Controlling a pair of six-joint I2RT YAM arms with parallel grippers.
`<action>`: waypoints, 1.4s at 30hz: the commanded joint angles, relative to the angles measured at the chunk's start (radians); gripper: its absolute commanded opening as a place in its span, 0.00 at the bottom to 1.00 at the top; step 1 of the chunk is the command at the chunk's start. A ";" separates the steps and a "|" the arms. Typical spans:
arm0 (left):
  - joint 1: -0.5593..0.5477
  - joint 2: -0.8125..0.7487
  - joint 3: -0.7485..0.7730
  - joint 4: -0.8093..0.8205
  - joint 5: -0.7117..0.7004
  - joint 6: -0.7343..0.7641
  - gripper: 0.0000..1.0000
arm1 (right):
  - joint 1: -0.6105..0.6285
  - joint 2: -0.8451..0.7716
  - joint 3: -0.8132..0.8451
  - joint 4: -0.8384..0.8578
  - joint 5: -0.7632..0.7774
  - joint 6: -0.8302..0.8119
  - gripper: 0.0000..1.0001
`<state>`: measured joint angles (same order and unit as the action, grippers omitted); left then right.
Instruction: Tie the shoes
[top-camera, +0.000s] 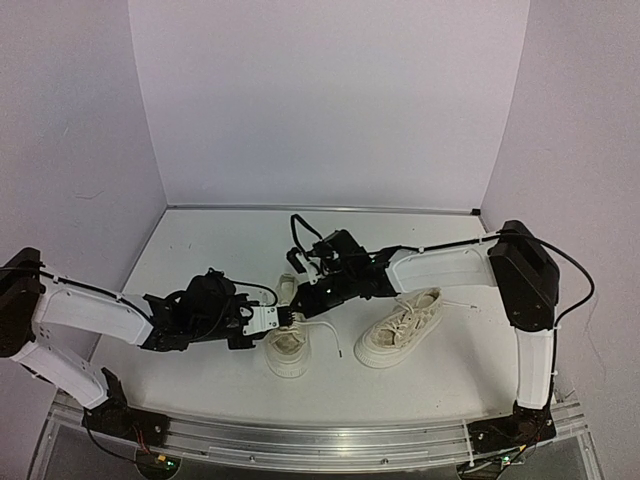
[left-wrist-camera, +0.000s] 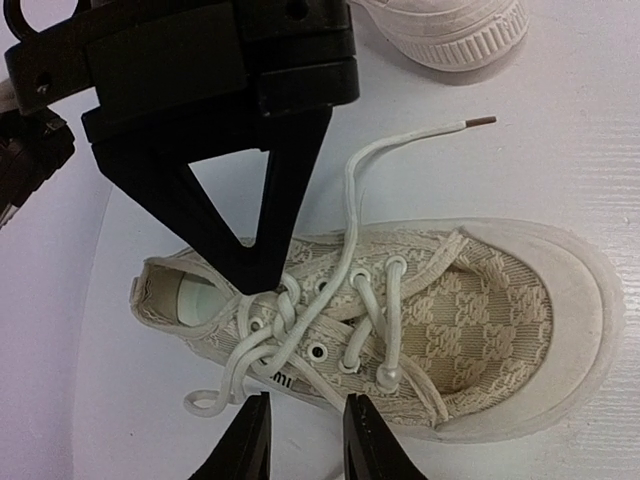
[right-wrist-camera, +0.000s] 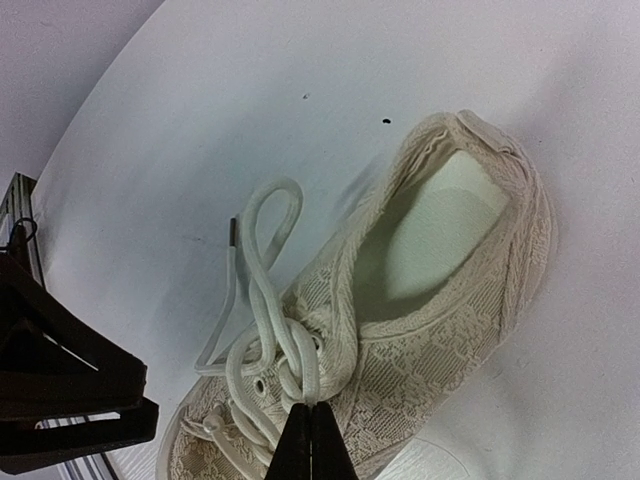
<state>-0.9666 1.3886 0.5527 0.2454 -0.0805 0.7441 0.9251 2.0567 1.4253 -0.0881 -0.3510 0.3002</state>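
One cream shoe (top-camera: 288, 350) lies at the table's middle, toe toward the near edge; it also shows in the left wrist view (left-wrist-camera: 480, 310) and the right wrist view (right-wrist-camera: 440, 290). Its white laces (left-wrist-camera: 275, 320) are twisted once over the top eyelets, with a loose end (left-wrist-camera: 420, 135) trailing on the table. My right gripper (right-wrist-camera: 312, 425) is shut, its tips pinching the lace (right-wrist-camera: 305, 350) at the twist; it shows as a black wedge in the left wrist view (left-wrist-camera: 262, 280). My left gripper (left-wrist-camera: 305, 445) is open and empty beside the shoe's side. The second shoe (top-camera: 400, 328) lies to the right.
Pale walls (top-camera: 330, 100) close the white table (top-camera: 230, 250) at the back and both sides. A metal rail (top-camera: 300, 440) runs along the near edge. The left gripper's black body (right-wrist-camera: 60, 390) sits close to the shoe.
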 joint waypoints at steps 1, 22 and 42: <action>-0.005 0.033 0.057 0.066 -0.026 0.065 0.27 | -0.008 -0.043 -0.003 0.038 -0.021 0.015 0.00; -0.005 0.180 0.124 0.097 -0.033 0.120 0.24 | -0.019 -0.035 -0.009 0.052 -0.044 0.025 0.00; -0.004 0.156 0.091 0.147 -0.109 0.082 0.00 | -0.023 -0.030 -0.009 0.056 -0.060 0.033 0.00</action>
<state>-0.9680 1.5907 0.6411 0.3358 -0.1594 0.8563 0.9074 2.0567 1.4189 -0.0628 -0.3996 0.3228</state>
